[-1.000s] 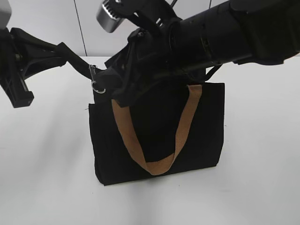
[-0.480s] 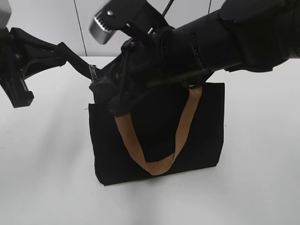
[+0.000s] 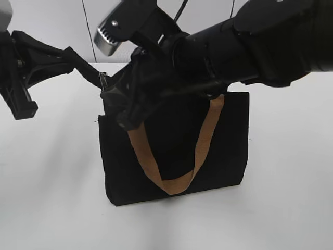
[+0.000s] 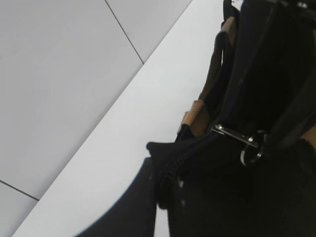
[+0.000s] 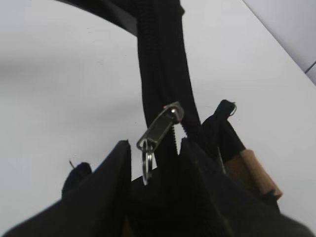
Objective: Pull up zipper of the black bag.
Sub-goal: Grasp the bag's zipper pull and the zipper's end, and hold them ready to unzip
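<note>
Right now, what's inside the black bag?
Can't tell. The black bag shows only its dark outside and a tan handle; the right arm covers its mouth. The zipper sits at the track's end.

The black bag stands on the white tabletop. A brown strap hangs down its front in a loop. The left gripper pulls a black strip out from the bag's top corner. The small silver zipper sits there. The right gripper reaches down beside it
</note>
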Robot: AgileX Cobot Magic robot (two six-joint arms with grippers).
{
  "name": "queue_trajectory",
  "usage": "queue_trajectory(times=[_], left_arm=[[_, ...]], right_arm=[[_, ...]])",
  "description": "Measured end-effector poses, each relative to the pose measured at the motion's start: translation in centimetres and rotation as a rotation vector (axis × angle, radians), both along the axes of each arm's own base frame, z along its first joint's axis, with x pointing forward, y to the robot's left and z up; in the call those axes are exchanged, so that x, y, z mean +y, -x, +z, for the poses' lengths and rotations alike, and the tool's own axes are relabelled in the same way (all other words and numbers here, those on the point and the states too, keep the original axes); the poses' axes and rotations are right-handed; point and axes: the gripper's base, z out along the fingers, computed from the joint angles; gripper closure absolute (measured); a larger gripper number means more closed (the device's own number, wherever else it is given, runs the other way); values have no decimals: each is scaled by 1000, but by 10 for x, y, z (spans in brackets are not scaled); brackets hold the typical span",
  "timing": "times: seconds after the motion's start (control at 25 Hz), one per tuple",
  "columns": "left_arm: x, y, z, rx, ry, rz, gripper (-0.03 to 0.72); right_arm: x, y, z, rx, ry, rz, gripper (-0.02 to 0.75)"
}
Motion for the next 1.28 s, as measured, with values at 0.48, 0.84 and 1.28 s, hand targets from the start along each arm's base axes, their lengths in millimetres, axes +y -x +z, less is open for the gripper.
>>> queue_trajectory(times=[0.48, 0.84, 1.28], left_arm=[[0, 0, 0, 0, 0, 0, 673], [0, 0, 0, 0, 0, 1, 673], [3, 3, -11, 130, 84, 85, 673]], right_arm=[[1, -3, -7, 4, 15, -16, 591], [1, -2, -7, 21, 6, -10, 738], [-5, 11, 24, 214, -200, -142, 738]])
